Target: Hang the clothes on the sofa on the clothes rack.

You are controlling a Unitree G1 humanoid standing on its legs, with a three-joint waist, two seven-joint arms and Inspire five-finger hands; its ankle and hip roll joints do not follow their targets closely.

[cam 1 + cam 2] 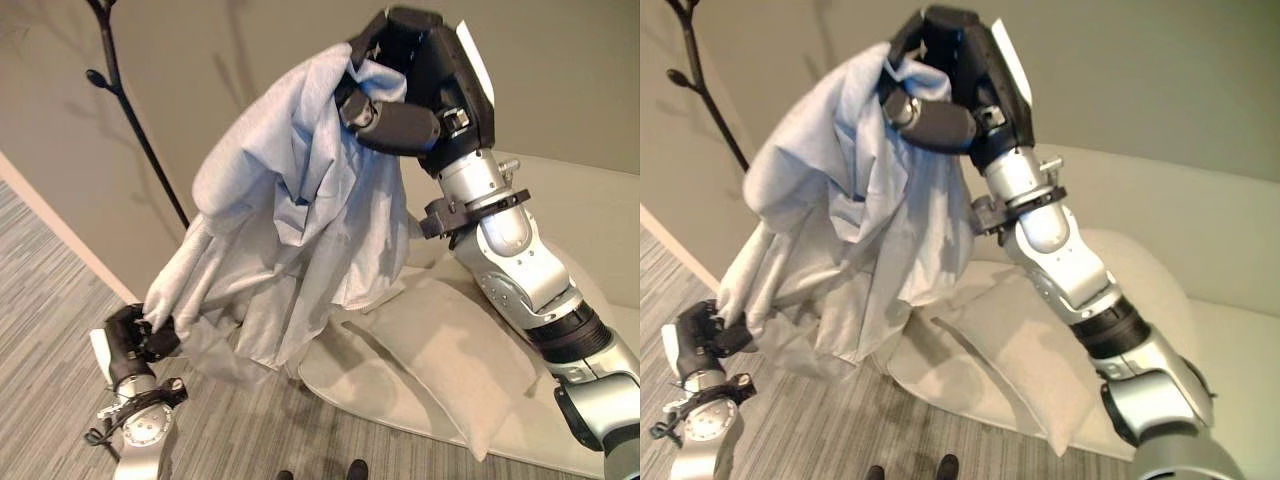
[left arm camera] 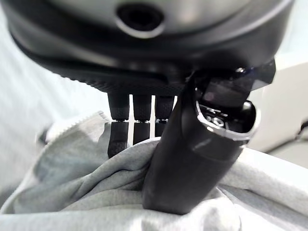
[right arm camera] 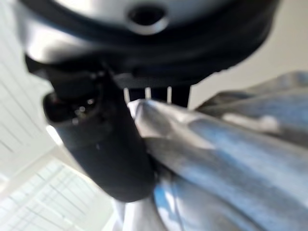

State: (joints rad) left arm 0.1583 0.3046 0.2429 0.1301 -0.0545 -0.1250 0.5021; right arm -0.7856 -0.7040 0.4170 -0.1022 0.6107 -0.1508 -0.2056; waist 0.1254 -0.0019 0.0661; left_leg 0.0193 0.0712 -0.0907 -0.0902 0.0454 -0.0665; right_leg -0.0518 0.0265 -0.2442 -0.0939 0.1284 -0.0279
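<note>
— Where's the garment (image 1: 290, 200) right now?

— Off the sofa (image 1: 560, 215) and in both my hands. My right hand (image 1: 400, 105) is raised high, thumb and fingers clamped on a bunch of its upper edge; my left hand (image 1: 135, 340) sits low at about seven o'clock from it, pinching a lower corner. The cloth's long axis runs between them, upper right to lower left.

— And the clothes rack (image 1: 125, 95)?

— A thin dark pole with knobbed branches, at about nine to ten o'clock from my right hand, past the cloth. I'd judge the right hand, holding the top, is the one to carry across.

— How does the fabric feel to you?

— Soft, pale grey-blue, limp, deeply folded. Below it lies a flat beige cushion (image 1: 450, 360).
</note>
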